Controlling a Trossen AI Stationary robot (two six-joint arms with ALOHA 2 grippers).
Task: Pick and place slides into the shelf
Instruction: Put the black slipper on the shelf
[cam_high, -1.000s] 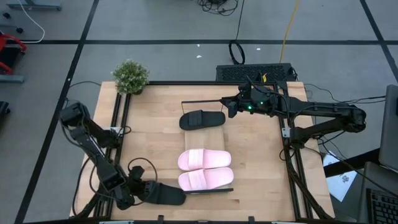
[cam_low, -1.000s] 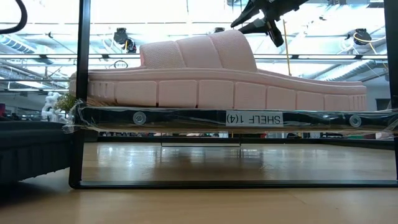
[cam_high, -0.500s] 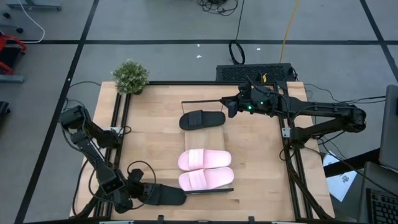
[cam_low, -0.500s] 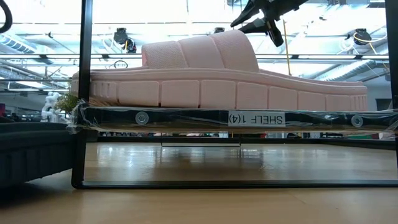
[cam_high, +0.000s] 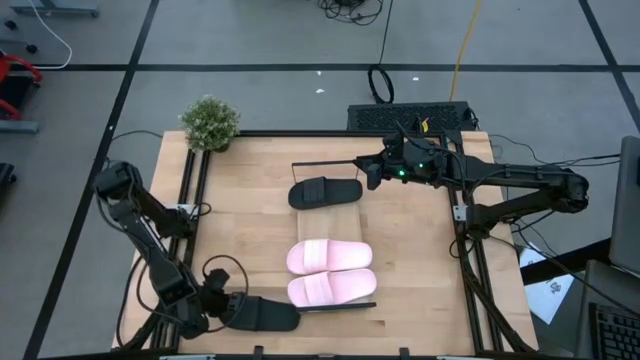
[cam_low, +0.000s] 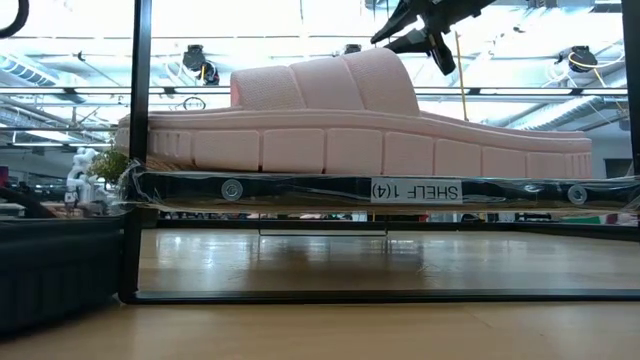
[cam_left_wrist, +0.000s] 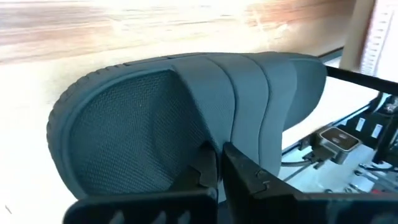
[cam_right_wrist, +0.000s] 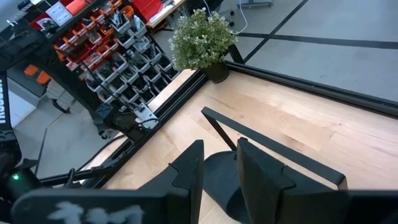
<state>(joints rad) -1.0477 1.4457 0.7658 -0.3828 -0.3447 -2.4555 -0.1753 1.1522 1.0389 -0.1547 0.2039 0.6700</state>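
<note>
The left hand (cam_high: 228, 308) is at the near left corner of the counter (cam_high: 240, 200), its fingers (cam_left_wrist: 239, 171) pinched fully together on the strap of a black slide (cam_high: 262, 314). That slide lies on the counter just left of the shelf (cam_high: 345, 216), its toe end beside the near shelf rail.

The right hand (cam_high: 366, 170) hovers over the far end of the shelf with its fingers (cam_right_wrist: 258, 171) partly apart and holding nothing. The second black slide (cam_high: 325, 192) lies just beside it on the shelf's far end.

Two pale pink slides (cam_high: 330, 272) rest side by side on the near half of the shelf. A potted plant (cam_high: 210, 122) stands at the far left corner of the counter.
</note>
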